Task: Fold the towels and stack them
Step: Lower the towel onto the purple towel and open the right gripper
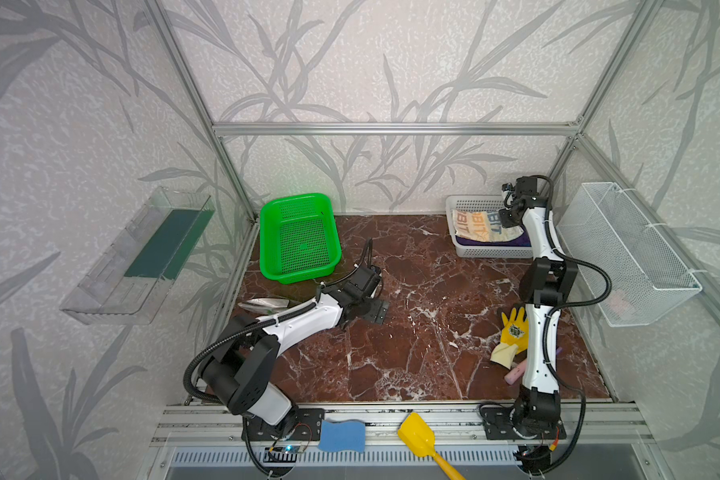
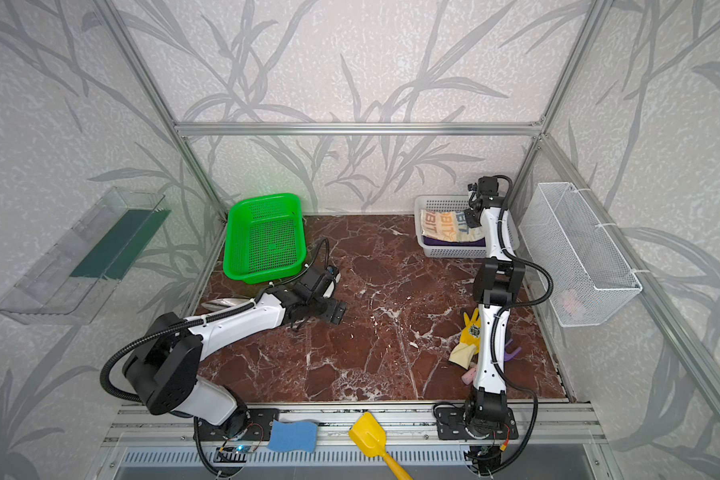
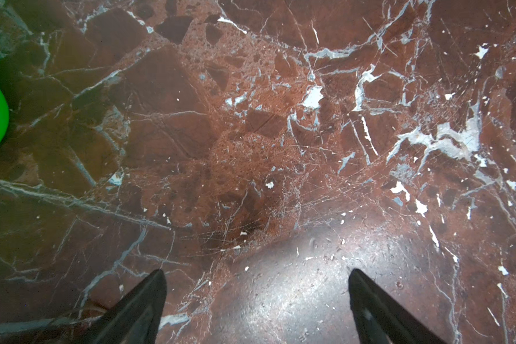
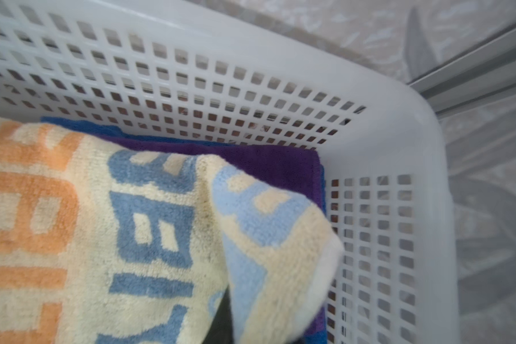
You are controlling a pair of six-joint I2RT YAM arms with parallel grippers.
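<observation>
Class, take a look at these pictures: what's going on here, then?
The right pincer reaches into the white basket at the cream lettered towel, which lies on the purple towel and blue towel. One corner stands rucked up, and whether it is gripped is hidden. The left pincer hangs open above the marble table, holding nothing.

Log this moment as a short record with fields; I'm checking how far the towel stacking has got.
stack order: cream lettered towel on top, purple towel under it, blue towel at the bottom
place: inside the white basket, back right of the marble table
top towel: one corner raised and curled over, not flat
left pincer: open above bare table, holding nothing
right pincer: over the basket at the raised corner; nearly shut; whether it is starting to open cannot be told
</observation>
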